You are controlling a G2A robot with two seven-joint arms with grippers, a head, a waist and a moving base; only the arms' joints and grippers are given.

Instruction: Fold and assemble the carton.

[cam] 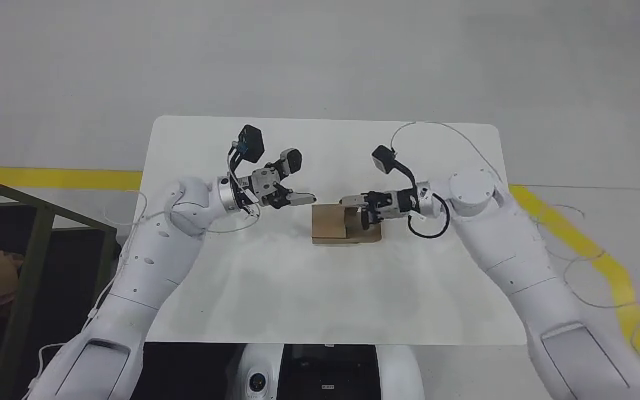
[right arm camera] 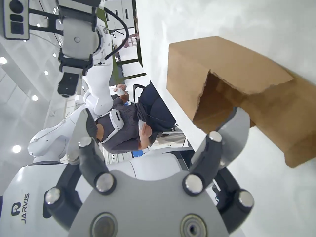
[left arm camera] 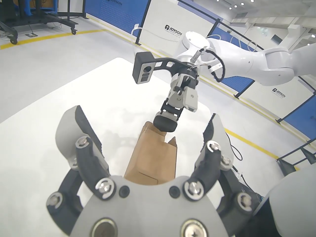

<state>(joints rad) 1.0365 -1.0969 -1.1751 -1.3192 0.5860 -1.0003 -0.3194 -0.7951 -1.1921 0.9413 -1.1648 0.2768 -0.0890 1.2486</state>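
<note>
Looking down on a white table (cam: 250, 290) with a brown carton (cam: 332, 224) lying near its middle, long side running left to right. Box-shaped over its left part, with looser cardboard at the right end. Standing at that right end, over the carton's far edge: the right gripper (cam: 356, 206). Fingers spread wide apart, clamped on nothing. Seen from the right wrist, carton (right arm camera: 222, 60) open at the end facing the gripper (right arm camera: 160, 117), a rough-edged flap (right arm camera: 246, 75) slanting over the opening. One finger (right arm camera: 237, 124) set at the mouth of that opening, just against the cardboard; touching or a shade apart, cannot tell. Other finger (right arm camera: 82, 129) out in free air, well off the carton. Seen from the left wrist, same gripper (left arm camera: 166, 124) with a black pad touching the top edge of the carton (left arm camera: 153, 159) at its right end, and a small black camera (left arm camera: 144, 67) on a bracket above its wrist. Showing on the carton's upper face near the left end: a cut tab outline. Hanging just left of the carton and apart from it: the left gripper (cam: 297, 182), raised above the table and aimed along the carton toward the other arm. Fingers (left arm camera: 74, 129) wide apart here too, holding nothing; carton lying ahead in the gap between them, untouched by either.
</note>
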